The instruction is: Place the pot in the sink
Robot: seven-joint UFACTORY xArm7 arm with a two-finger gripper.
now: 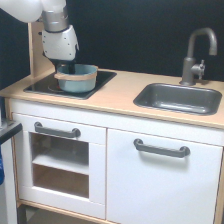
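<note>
You are losing the end effector (66, 69) inside the pot (76, 78): its fingertips are dipping behind the rim, so their spread cannot be told. The arm (37, 10) is running off the top edge. The pot is covering much of the stovetop (102, 79). The worktop (117, 95) is being cut by the right edge.

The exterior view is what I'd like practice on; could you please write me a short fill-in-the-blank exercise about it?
1. The small round light blue-teal pot sits on the black ____.
2. The rectangular dark grey metal sink holds ____ pots.
3. The curved grey faucet stands behind the ____.
4. The white robot arm reaches down into the ____.

Missing words: stovetop; no; sink; pot
</note>
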